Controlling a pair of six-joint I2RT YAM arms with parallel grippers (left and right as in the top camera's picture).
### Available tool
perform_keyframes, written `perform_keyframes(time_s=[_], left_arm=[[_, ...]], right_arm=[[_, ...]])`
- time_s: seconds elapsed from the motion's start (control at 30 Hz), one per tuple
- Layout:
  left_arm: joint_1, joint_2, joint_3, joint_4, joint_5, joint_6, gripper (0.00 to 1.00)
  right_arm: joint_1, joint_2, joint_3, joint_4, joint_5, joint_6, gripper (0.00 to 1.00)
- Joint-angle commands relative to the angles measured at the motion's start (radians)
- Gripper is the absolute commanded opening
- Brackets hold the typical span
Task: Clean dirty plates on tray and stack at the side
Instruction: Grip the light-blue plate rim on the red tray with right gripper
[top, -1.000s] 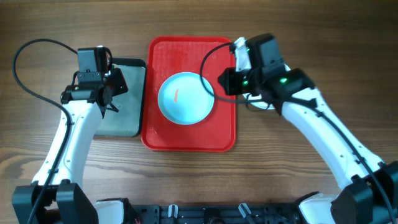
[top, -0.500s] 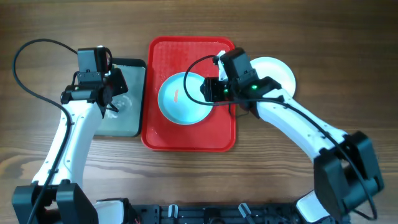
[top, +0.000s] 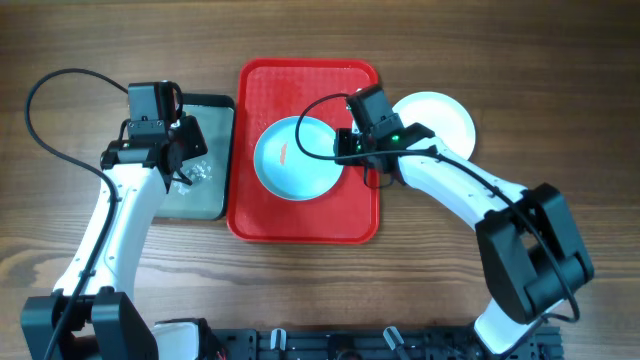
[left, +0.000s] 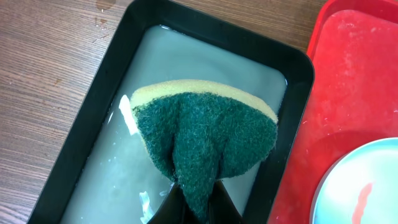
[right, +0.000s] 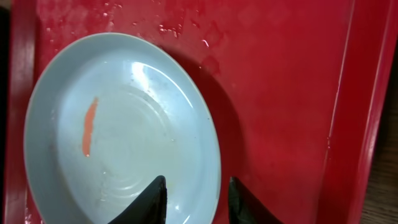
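- Overhead, here we go: the red tray (top: 305, 218) sits mid-surface (top: 560, 60) with one turquoise plate (top: 298, 158) lying on it, a reddish mark showing in its well.
- A white plate (top: 445, 118) rests off the tray, just beside its right edge, partly under the right arm. That looks like the stacking spot.
- The right pincer (top: 346, 150) is down at the turquoise plate's right rim. The left pincer (top: 183, 158) hangs over the black pan (top: 212, 200) left of the tray; what it carries is hard to read from up here.
- Left wrist view settles it: the left pincer is pinching a sponge (left: 205, 134), green scouring face towards the camera, yellow foam behind, held above the cloudy water (left: 106, 180) in the pan. The sponge is loaded and waiting.
- Right wrist view: the jaws are spread and straddling the plate's right rim, one tip over the plate's inside, the other over bare red tray. Nothing is gripped yet.
- The smear (right: 90, 134) sits on the far side of the well, plainly unwiped.
- My read: this is the steadying step, with the scrub not begun. Next the right jaws need to close on that rim, then the sponge must cross from the pan to the smear. The thin, wet rim could slip.
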Motion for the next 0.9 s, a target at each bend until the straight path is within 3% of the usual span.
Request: perform_keyframes(time_s=[0.0,0.63,0.87], left_arm=[[0.001,-0.003,-0.01,0.004,-0.013,0.012,0.04],[0.001,-0.002,-0.026,0.026,-0.013,0.012,0.04],[0.001,-0.002,-0.026,0.03,-0.013,0.012,0.04]], right_arm=[[0.002,0.047,-0.008,0.005,-0.004,0.04,0.29],[0.003,0.08,-0.015,0.016,0.0,0.096,0.24],[0.002,0.103,-0.016,0.01,-0.007,0.137,0.17]])
